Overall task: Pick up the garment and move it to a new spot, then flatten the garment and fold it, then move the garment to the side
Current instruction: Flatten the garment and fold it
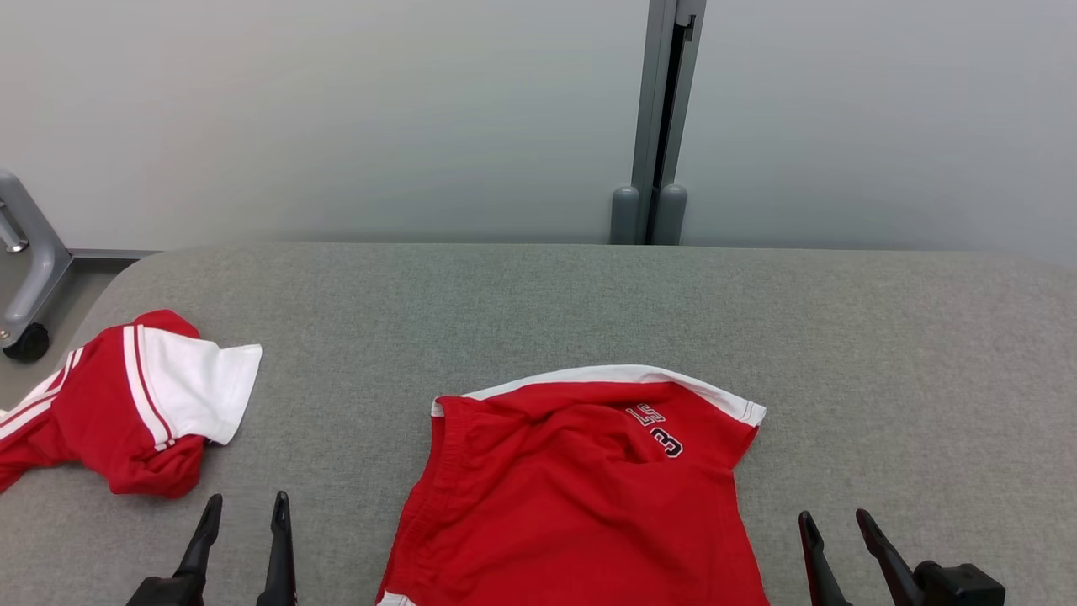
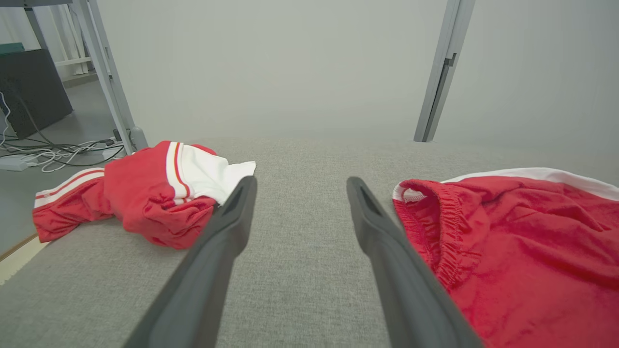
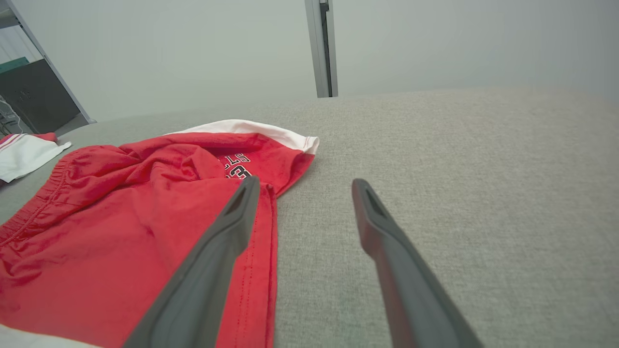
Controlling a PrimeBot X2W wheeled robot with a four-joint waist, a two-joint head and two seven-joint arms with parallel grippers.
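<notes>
A red garment [image 1: 580, 488] with a white band and dark lettering lies roughly flat at the near middle of the grey table [image 1: 538, 303]; it looks like shorts with an elastic waistband on its left side. The same garment [image 2: 522, 261] fills the right of the left wrist view, and in the right wrist view the garment [image 3: 125, 227] lies to the left. My left gripper [image 1: 244, 509] stands open to the garment's left, holding nothing. My right gripper [image 1: 837, 526] stands open to its right, apart from the cloth. In the right wrist view its left finger [image 3: 217, 251] hangs over the garment's hem.
A second red and white garment [image 1: 126, 404] lies bunched at the table's left edge, also seen as a crumpled garment [image 2: 145, 193] from the left wrist. A grey post [image 1: 660, 126] stands behind the table against a pale wall. A wheeled frame [image 1: 25, 269] stands at the far left.
</notes>
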